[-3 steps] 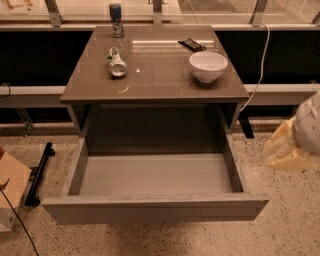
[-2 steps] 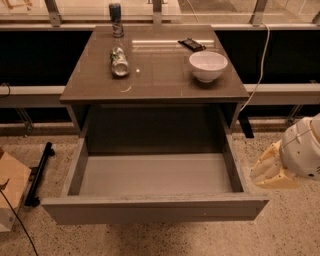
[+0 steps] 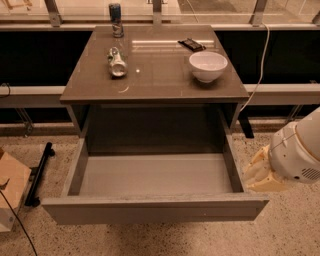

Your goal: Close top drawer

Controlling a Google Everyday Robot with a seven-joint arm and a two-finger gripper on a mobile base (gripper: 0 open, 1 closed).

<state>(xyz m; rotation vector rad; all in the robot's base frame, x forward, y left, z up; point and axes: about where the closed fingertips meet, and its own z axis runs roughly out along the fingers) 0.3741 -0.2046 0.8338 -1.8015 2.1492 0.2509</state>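
The top drawer (image 3: 155,175) stands pulled far out of the grey cabinet, with grey side walls, a pale grey floor and nothing inside it. Its plain front panel (image 3: 155,210) faces the bottom of the camera view. My gripper (image 3: 261,174) is low at the right, just outside the drawer's right wall near its front corner, with the white arm behind it.
The cabinet top (image 3: 155,80) holds a white bowl (image 3: 208,66), a can lying on its side (image 3: 117,62), an upright can (image 3: 116,13) and a dark flat object (image 3: 191,45). A cardboard box (image 3: 10,190) stands at the left on the speckled floor. A white cable (image 3: 257,75) hangs at the right.
My gripper has moved down and left, from beside the cabinet's right side to close against the drawer's right front corner. The drawer has not moved.
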